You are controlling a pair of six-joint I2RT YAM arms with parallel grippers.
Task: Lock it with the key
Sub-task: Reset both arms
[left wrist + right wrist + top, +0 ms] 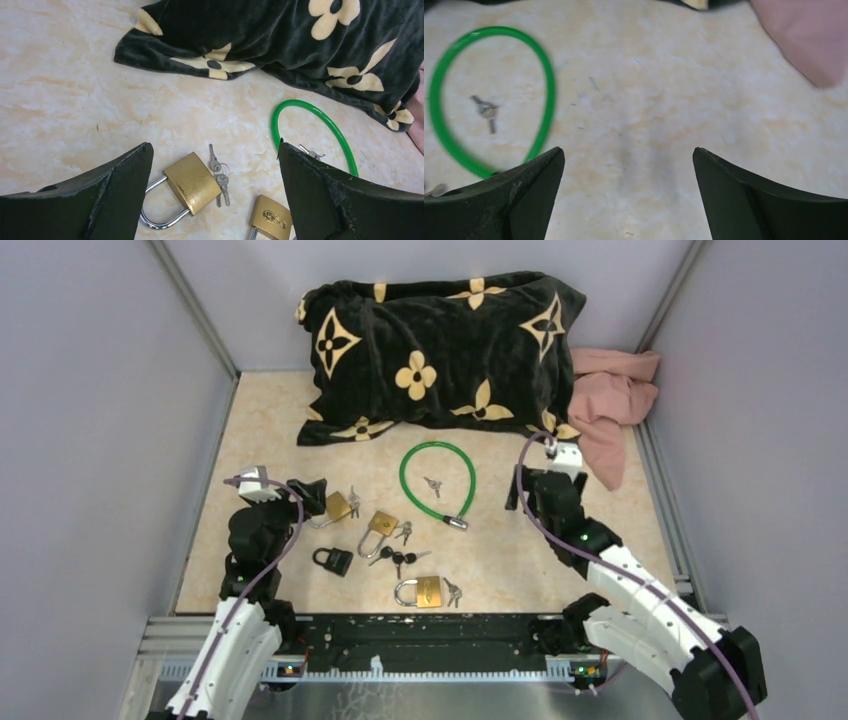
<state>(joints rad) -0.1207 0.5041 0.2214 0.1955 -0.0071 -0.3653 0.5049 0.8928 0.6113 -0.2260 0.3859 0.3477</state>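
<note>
The white-and-black left arm (240,630) is reaching forward, its black two-finger left hand (214,147) held above the table, nearly level, with jaws spread wide. The right arm (640,600) is angling inward, its right hand (627,150) likewise gaping, gripping nothing.

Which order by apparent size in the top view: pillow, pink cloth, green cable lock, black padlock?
Largest to smallest:
1. pillow
2. pink cloth, counting only its visible part
3. green cable lock, by the span of its loop, not far behind the cloth
4. black padlock
</note>
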